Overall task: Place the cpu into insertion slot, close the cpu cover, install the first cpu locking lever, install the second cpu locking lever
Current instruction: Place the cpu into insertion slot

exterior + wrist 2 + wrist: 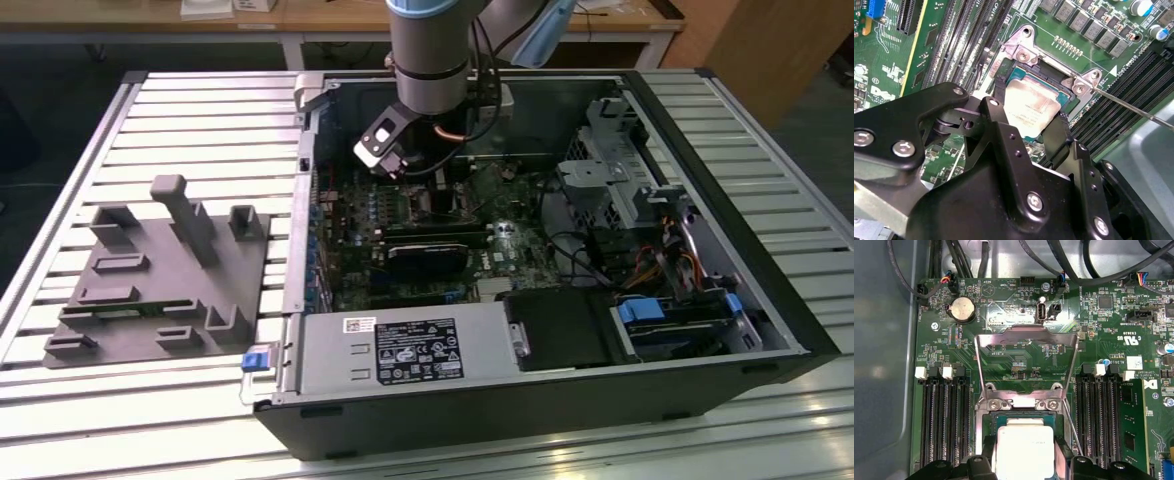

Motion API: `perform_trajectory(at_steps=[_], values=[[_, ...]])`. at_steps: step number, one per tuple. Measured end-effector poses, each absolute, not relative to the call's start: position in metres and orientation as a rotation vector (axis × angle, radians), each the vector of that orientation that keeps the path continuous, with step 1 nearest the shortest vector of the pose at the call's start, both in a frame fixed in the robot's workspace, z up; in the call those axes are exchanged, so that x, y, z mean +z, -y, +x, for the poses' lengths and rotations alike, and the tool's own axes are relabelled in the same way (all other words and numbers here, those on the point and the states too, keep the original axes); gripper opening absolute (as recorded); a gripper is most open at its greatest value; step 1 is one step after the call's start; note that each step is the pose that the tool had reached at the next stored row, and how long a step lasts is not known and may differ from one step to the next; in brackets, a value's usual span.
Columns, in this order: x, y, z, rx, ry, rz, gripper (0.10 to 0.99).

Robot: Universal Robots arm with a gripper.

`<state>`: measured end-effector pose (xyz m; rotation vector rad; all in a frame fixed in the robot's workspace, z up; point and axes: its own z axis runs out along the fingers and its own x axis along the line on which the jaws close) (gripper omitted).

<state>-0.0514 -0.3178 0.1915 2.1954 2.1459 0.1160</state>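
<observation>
I see the cpu (1025, 452), a flat square chip with a pale silvery face and a green border, lying level in the insertion slot (1019, 401). The slot's silver rim and dark surround frame it. The cpu cover (1026, 335), a thin silver frame with a square window, is swung open away from the slot. A thin wire locking lever (1134, 108) juts out unlatched beside the slot.

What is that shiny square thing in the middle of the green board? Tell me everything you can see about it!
That is the cpu, a small flat square chip with a pale silvery-tan metal face, faint print on top and a thin green edge. It looks to lie flat in the silver-rimmed square insertion slot on the green circuit board. The thin silver metal cpu cover is swung open, off the chip. The black end effector hangs close over it.
</observation>
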Motion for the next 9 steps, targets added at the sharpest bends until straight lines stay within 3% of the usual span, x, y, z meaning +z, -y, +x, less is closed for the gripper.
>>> perform_trajectory(at_steps=[9], values=[[0.1905, 0.3177, -0.0515, 0.116, -2.146, 2.195, 0.541]])
